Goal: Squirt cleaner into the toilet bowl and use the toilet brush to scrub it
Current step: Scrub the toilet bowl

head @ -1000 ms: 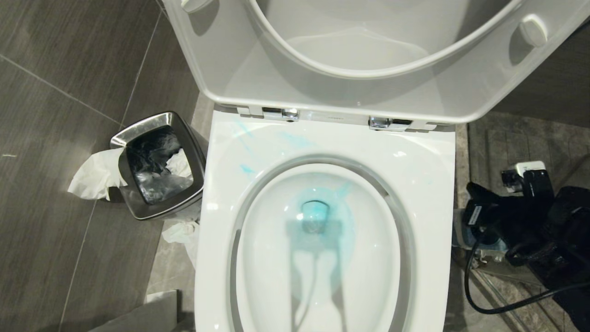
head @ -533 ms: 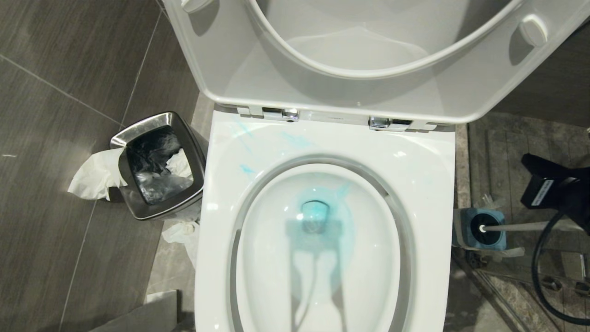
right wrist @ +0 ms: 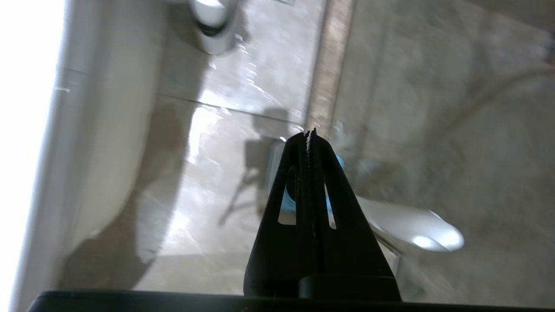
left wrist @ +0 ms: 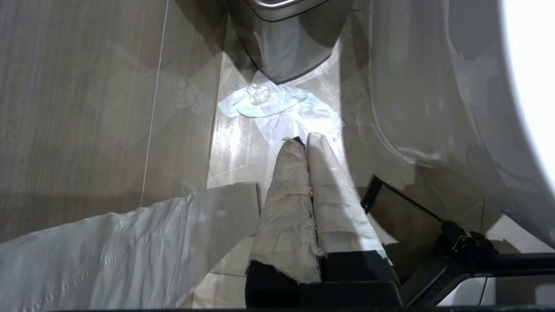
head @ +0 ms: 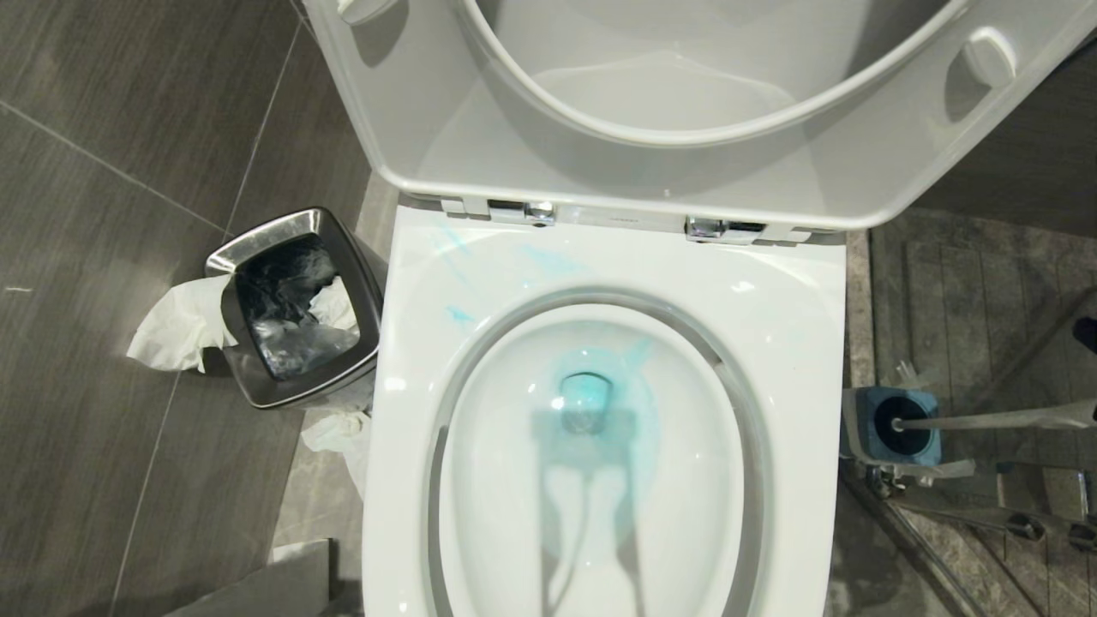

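Toilet bowl (head: 797, 317) takes up the middle and lower half of the head view, seat and lid (head: 651, 171) flipped up across the top of the frame. The cleaner (head: 591, 394) shows as a turquoise ring around the drain at the centre, plus a few pale streaks on the rim toward the upper left of the bowl.

The toilet brush (head: 986, 420) sits at the right edge, its white handle leaning out to the right, head down in the blue base (head: 861, 411). Nothing is gripping it.

Steel waste bin (head: 257, 240) stands on the left, just beside the bowl, with white tissue (head: 171, 330) hanging off its left side.

In the right wrist view, the right gripper (right wrist: 310, 134) has its black fingers pressed together, empty, hovering over the floor with the brush handle blurry behind it. In the left wrist view, the left gripper (left wrist: 303, 141) is also pressed together, its fingers wrapped in white paper, low above a crumpled tissue on the floor near the bin.
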